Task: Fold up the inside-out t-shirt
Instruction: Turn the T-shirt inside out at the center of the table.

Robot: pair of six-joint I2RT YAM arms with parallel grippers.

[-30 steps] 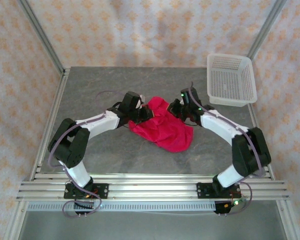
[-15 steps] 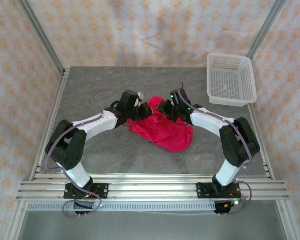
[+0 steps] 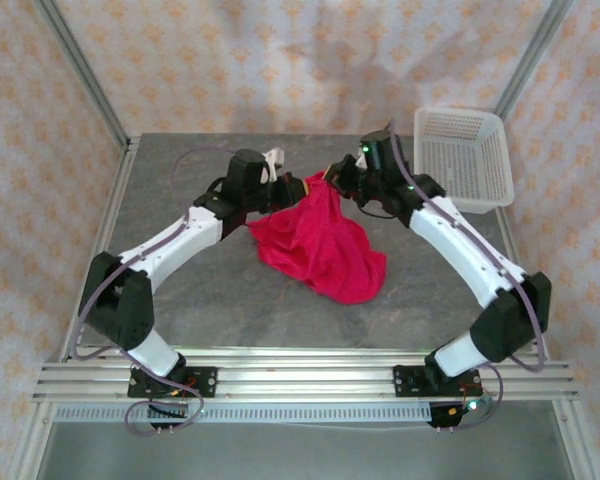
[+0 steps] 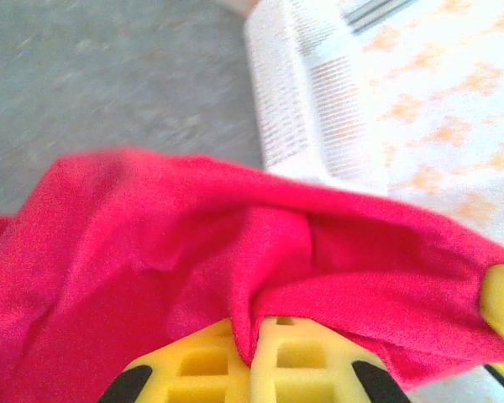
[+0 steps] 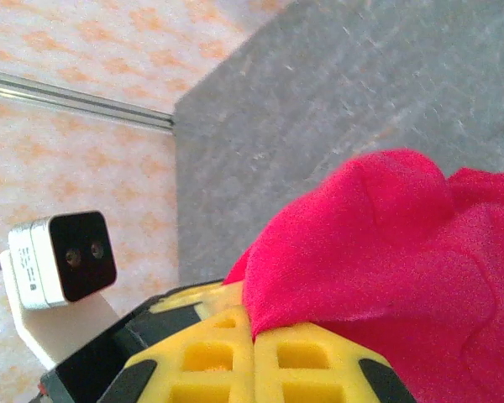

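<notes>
Overhead, a grey counter sits inside a frame with patterned curtain walls. Two white-and-black robot arms reach in from the near edge, the left arm and the right arm meeting toward the far middle.

Between them hangs the inside-out t-shirt, bright red and bunched. Its top edge is held up off the counter at the far middle. The rest drapes down and pools on the surface toward the near right. A white mesh basket stands at the far right corner, just beside the right arm's wrist.

The left pincer is closed tight on a fold of the red cloth. Its wrist camera shows the fabric nipped between the yellow fingers. The right pincer is likewise clamped shut on the shirt's edge, with cloth caught at its yellow tips. The two pincers are near each other.

Several things could go wrong from here. Both grips look shallow, so the soft fabric may slip free if the arms pull apart quickly. Either pincer may be holding more than one layer, which would keep the shirt bunched instead of letting it spread. The right arm could also knock the basket if it swings farther right.
</notes>
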